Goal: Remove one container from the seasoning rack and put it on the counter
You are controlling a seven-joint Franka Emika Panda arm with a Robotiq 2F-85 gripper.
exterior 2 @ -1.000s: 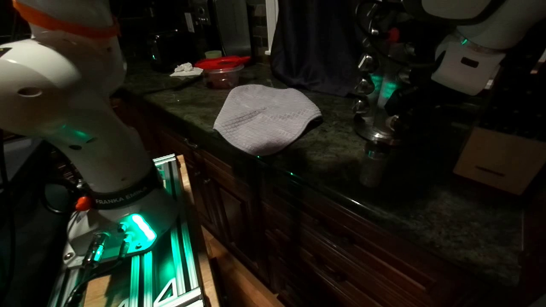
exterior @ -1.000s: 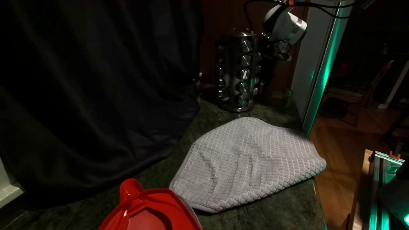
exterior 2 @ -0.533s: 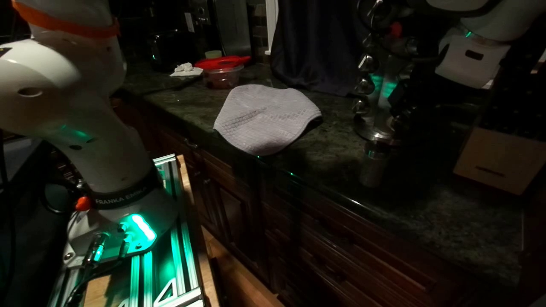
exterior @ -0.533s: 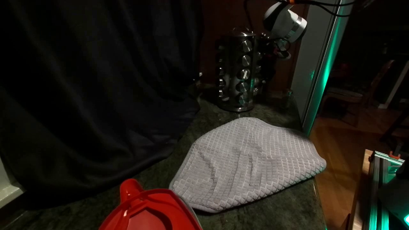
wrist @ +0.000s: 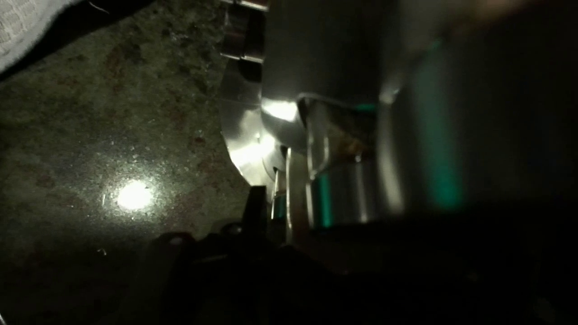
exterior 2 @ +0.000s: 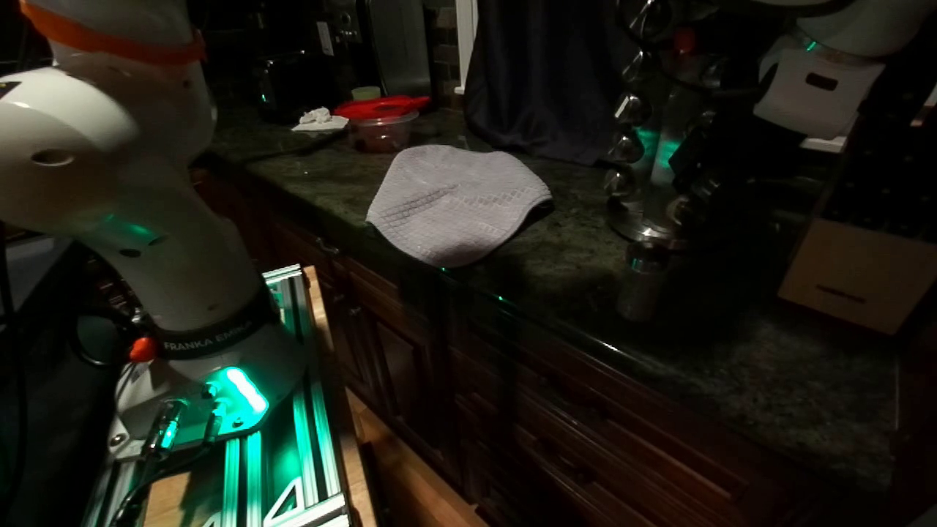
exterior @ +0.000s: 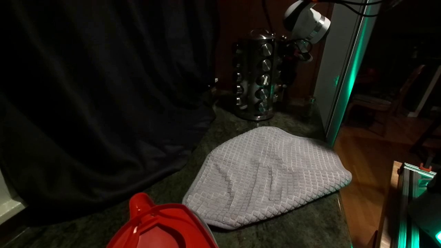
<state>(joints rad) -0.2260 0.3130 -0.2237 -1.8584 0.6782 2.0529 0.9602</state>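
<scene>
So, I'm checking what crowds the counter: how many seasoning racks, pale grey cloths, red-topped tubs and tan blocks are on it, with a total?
Seasoning rack: 1
Pale grey cloth: 1
Red-topped tub: 1
Tan block: 1
Total on the counter: 4

We cannot make out how the fingers [wrist: 256, 205] stand: in the wrist view they sink into black, and in both exterior views the dark swallows them at the seasoning rack [exterior: 256, 79]. Whether they touch the jar [wrist: 341, 135], we cannot tell; its contents reach us as a brownish smudge, and the right of that view is blurred. In an exterior view the top edge crops the rack, and of the arm [exterior 2: 183, 241] we get two pieces, the stretch between them cut off above. A glass container [exterior 2: 640, 289] there is too dim to see into. The red lid [exterior: 162, 227] runs off the bottom edge. In the wrist view we get only a corner of the grey cloth [wrist: 18, 27].
</scene>
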